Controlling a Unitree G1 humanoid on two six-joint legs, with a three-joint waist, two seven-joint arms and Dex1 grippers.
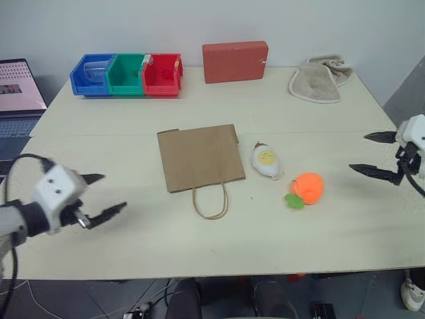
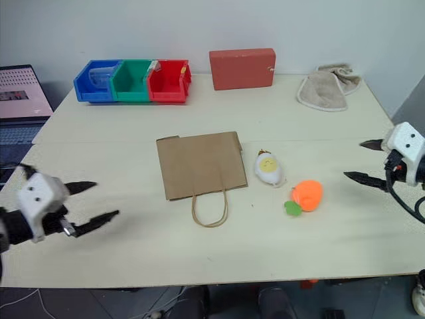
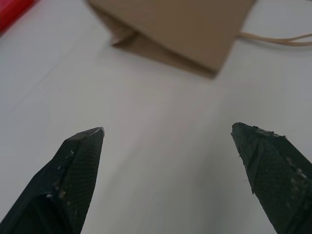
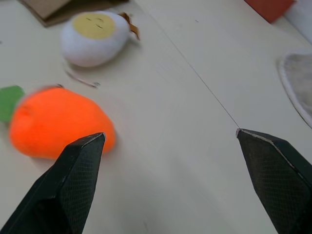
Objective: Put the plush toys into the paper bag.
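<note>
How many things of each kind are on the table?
Plush toys: 2 (egg, orange fruit)
Paper bag: 1
Bins: 3 (blue, green, red)
Red block: 1
Cloth: 1
Total: 8

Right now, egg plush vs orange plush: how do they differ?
Colour: the egg plush is white with a yellow face; the orange plush is bright orange with a green leaf.
Shape: the egg plush is oval, the orange plush rounder.
Place: the egg plush lies just beside the paper bag; the orange plush lies farther from it, nearer the right gripper.
Shared: both lie on the table, outside the bag, ungripped.
</note>
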